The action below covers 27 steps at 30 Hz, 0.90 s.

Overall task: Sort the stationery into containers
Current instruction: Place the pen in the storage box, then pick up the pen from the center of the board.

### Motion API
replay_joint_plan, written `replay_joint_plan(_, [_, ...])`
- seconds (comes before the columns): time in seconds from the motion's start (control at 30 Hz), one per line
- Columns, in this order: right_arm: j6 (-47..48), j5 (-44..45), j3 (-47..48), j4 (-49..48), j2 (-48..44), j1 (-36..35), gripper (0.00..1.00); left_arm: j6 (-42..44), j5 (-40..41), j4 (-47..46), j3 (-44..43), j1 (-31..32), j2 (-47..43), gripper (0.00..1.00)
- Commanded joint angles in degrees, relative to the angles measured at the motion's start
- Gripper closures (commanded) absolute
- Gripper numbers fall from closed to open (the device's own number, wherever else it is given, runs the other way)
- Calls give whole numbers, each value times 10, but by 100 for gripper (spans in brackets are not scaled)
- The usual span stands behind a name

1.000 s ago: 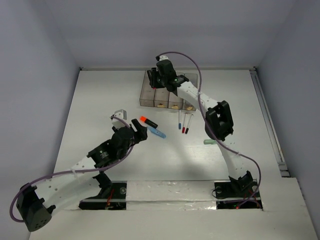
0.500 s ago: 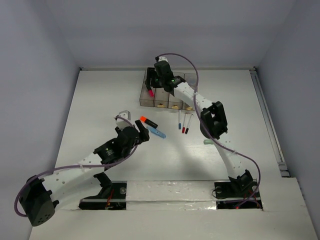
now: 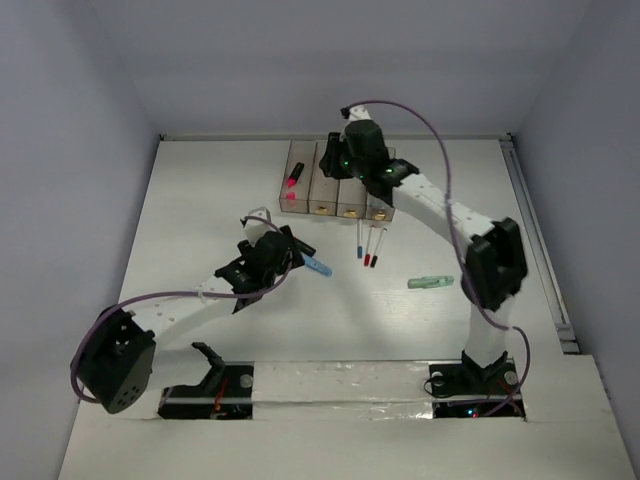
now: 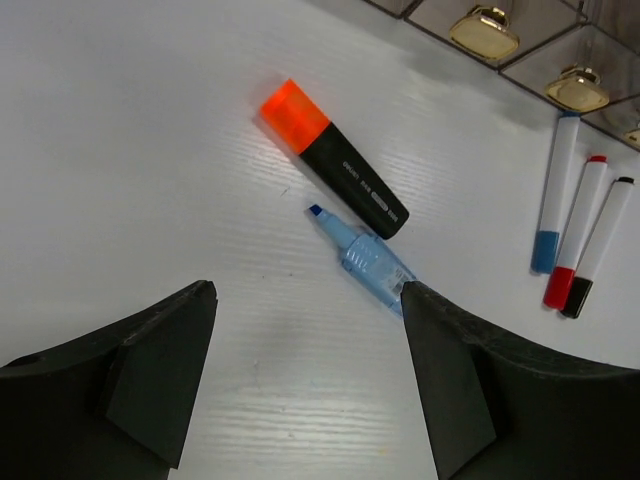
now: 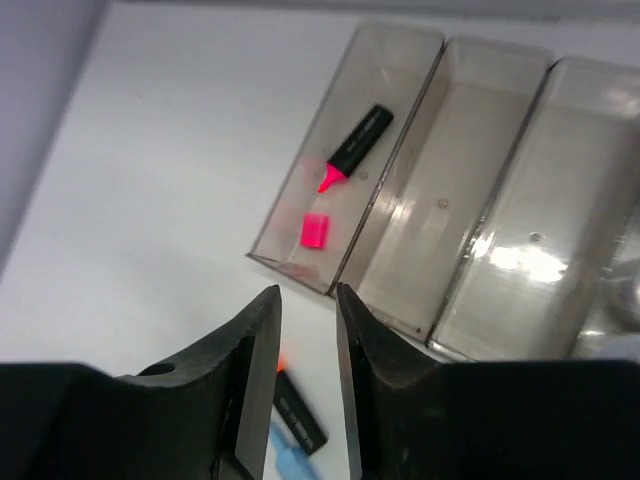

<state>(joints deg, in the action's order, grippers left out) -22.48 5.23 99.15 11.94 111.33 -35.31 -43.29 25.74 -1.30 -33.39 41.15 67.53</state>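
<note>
The containers are a row of joined translucent bins at the back. A pink highlighter lies uncapped in the leftmost bin, with a small pink piece beside it. My right gripper hovers above the next bin, jaws slightly apart and empty. The orange highlighter and the light blue marker lie side by side on the table. My left gripper is open just short of them, its right finger over the marker's end. A pale green marker lies to the right.
Three thin white pens with blue, red and black caps lie parallel in front of the bins. Tan tabs stick out from the bin fronts. The table's back wall runs right behind the bins.
The pink highlighter left my right gripper and now lies in the leftmost bin; that gripper shifted right. My left gripper has reached forward towards the orange highlighter and blue marker, opening a little wider.
</note>
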Motion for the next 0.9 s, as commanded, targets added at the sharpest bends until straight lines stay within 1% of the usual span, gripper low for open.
replay_joint_plan(0.0, [31, -3, -102, -93, -159, 2, 71, 11, -8, -57, -37, -25, 32, 28])
replay_joint_plan(0.03, [30, -3, -131, -94, -160, 2, 76, 13, -8, -57, -44, -31, 47, 28])
replay_joint_plan(0.07, [31, -4, -159, -97, -208, 2, 81, 14, -9, -58, -51, -37, 62, 28])
replay_joint_plan(0.1, [31, -6, -211, -99, -232, 2, 81, 19, -11, -60, -58, -42, 90, 29])
replay_joint_plan(0.13, [42, -7, -235, -99, -253, 2, 81, 22, -13, -62, -74, -42, 103, 30])
replay_joint_plan(0.17, [45, -7, -255, -95, -294, 2, 80, 22, -12, -62, -79, -48, 113, 30])
replay_joint_plan(0.23, [60, -6, -303, -87, -329, 2, 78, 25, -9, -69, -92, -48, 135, 32])
replay_joint_plan(0.3, [66, -16, -330, -72, -376, 2, 73, 24, -5, -67, -103, -48, 155, 32])
replay_joint_plan(0.33, [63, -20, -360, -69, -392, 2, 72, 24, -3, -63, -115, -48, 162, 32])
replay_joint_plan(0.4, [60, -43, -395, -77, -434, 2, 69, 23, -4, -62, -126, -48, 180, 33])
replay_joint_plan(0.47, [52, -64, -433, -84, -455, 2, 67, 23, -6, -60, -139, -48, 194, 33])
replay_joint_plan(0.57, [46, -86, -461, -85, -475, 2, 64, 22, -8, -55, -160, -48, 232, 34])
replay_joint_plan(0.7, [44, -109, -478, -80, -481, 2, 60, 20, -2, -55, -179, -42, 283, 37])
replay_joint_plan(0.87, [33, -128, -500, -88, -509, 2, 58, 19, 20, -52, -192, -42, 313, 38])
